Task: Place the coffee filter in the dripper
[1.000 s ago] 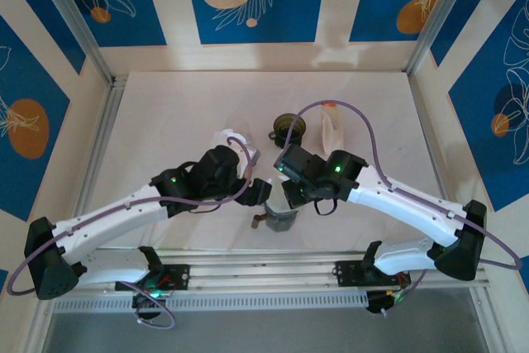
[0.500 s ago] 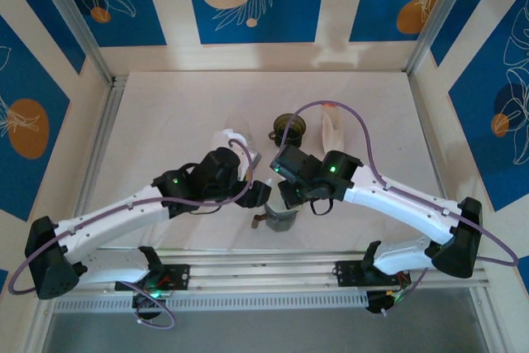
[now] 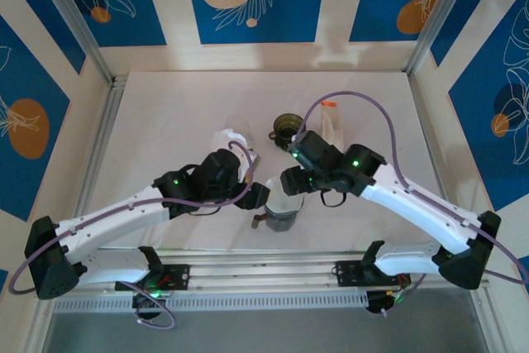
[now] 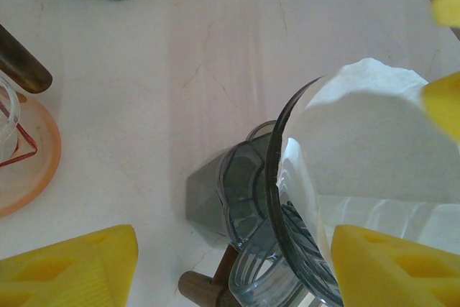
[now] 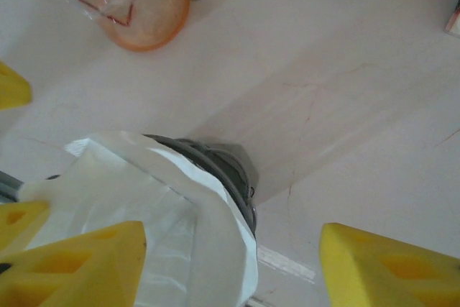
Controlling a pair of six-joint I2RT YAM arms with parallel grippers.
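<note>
Coffee filter (image 4: pixel 359 134) seated in the dripper (image 4: pixel 277 170), white paper standing above the rim; dripper atop a grey cup (image 4: pixel 230 199) on the bench (image 4: pixel 215 55). Left fingers (image 4: pixel 72 267) wide, slightly narrower than before. Right fingers (image 5: pixel 388 267), shut a second ago, now wide, filter let go.

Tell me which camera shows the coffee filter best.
Left wrist: the coffee filter sits large and sharp inside the dripper rim. Right wrist shows it close too, its edge folded over the rim. Top external gives a small, distant white patch.
</note>
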